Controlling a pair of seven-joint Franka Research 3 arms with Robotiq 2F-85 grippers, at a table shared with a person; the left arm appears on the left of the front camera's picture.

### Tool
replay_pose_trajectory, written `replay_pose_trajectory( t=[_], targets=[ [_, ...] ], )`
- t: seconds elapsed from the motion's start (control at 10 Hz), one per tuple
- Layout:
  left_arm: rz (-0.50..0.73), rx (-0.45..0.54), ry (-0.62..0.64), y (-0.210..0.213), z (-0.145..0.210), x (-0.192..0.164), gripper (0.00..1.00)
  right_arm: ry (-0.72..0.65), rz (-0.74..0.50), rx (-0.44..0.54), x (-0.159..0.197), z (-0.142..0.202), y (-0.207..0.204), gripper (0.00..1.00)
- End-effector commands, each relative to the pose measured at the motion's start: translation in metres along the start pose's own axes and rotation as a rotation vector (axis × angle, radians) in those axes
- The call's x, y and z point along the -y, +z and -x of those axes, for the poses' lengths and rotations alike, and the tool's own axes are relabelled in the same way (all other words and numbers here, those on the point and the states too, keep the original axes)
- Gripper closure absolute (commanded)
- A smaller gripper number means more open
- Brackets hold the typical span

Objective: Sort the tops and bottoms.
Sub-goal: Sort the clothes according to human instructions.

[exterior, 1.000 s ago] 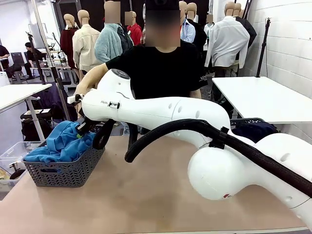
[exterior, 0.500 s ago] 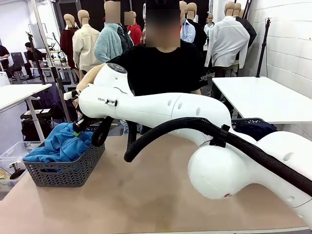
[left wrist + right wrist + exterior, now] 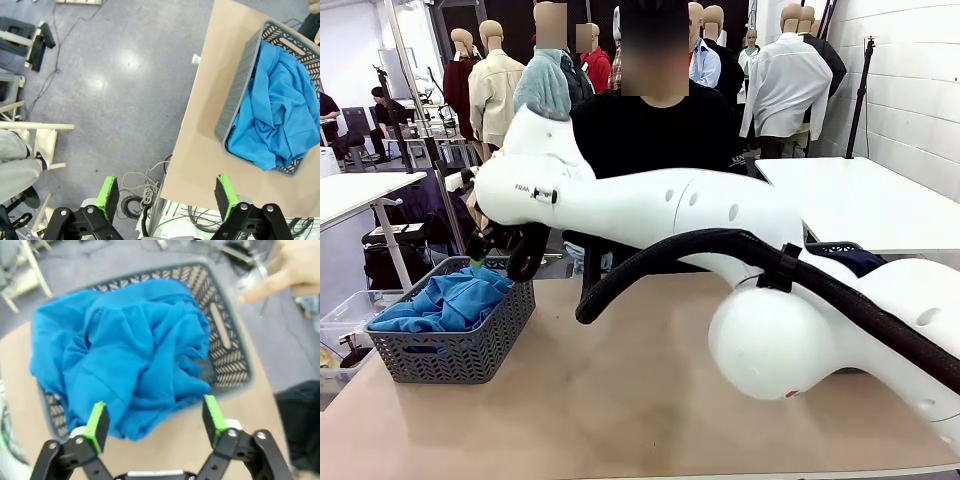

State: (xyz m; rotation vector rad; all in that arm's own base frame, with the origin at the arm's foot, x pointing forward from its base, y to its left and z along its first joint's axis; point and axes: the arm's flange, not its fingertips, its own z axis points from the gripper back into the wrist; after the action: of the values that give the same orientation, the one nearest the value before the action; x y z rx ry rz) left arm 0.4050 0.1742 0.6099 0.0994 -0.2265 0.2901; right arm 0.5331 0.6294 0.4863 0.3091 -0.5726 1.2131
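The tops (image 3: 448, 300) are bright blue shirts heaped in a grey mesh basket (image 3: 450, 352) at the table's left end. My right gripper (image 3: 480, 256) hangs just above that basket, reached across from the right. In the right wrist view it (image 3: 155, 417) stands open over the crumpled tops (image 3: 130, 355), with nothing between its green pads (image 3: 98, 420). My left gripper (image 3: 165, 192) is open, high above the floor beside the table, with the tops (image 3: 280, 115) far below it. The bottoms (image 3: 855, 262) show as dark navy fabric in a second basket at the far right, mostly hidden behind my right arm.
A person in a black T-shirt (image 3: 655, 140) stands at the far side, and one hand (image 3: 292, 265) hovers past the basket's far end. The brown table (image 3: 600, 400) is bare in the middle. My right arm's bulky elbow (image 3: 780, 340) and black hose (image 3: 660, 255) stretch over it.
My right gripper has opened and let go of a blue top, which now lies in the left basket. The gripper has risen a little above the pile.
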Motion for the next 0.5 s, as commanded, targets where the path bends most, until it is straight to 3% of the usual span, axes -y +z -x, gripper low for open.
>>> replay_pose_trajectory(
  t=[0.0, 0.2, 0.4],
  targets=[
    [0.001, 0.010, 0.018, 0.000, 0.000, 0.000, 0.00, 0.023, 0.091, -0.162, 0.055, -0.151, -0.009, 0.00],
    [0.001, 0.010, 0.018, 0.000, 0.000, 0.000, 0.00, 0.064, 0.186, -0.376, 0.035, -0.098, 0.062, 0.00],
    [0.001, 0.010, 0.018, 0.000, 0.000, 0.000, 0.00, -0.061, 0.262, -0.383, 0.023, -0.016, 0.126, 0.00]
  ],
)
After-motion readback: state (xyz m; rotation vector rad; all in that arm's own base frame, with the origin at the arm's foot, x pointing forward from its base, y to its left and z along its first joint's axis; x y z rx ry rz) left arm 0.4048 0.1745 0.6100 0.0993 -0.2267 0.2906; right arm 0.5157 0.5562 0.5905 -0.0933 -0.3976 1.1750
